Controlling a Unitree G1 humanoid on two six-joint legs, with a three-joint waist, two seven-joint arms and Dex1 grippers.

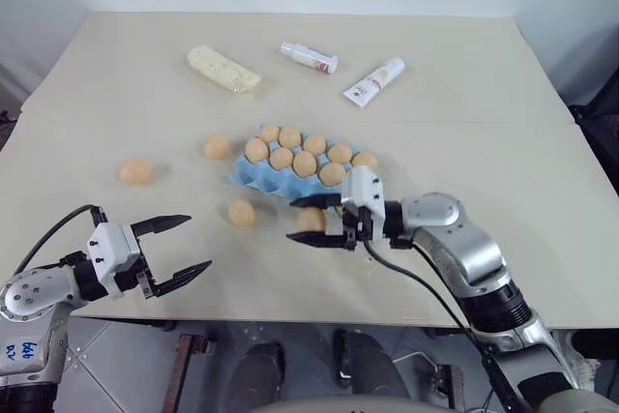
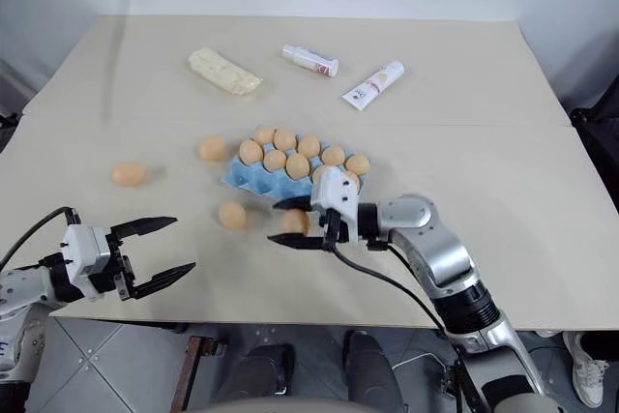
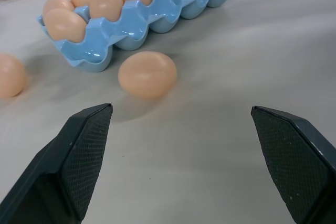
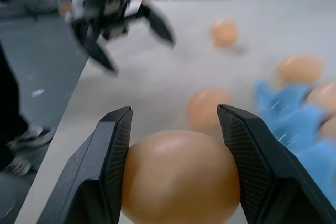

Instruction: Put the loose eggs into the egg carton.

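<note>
Right gripper [image 1: 317, 221] clamps an egg [image 4: 181, 177] just beside the carton's [image 1: 253, 172] near edge (empty cups there); left gripper [image 1: 177, 251], jaws wide, waits farther off.

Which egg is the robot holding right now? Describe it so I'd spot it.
Start at the blue egg carton mid-table. Just in front of its near edge, the right gripper has its black jaws closed around one tan egg. The other loose eggs lie untouched on the table.
</note>
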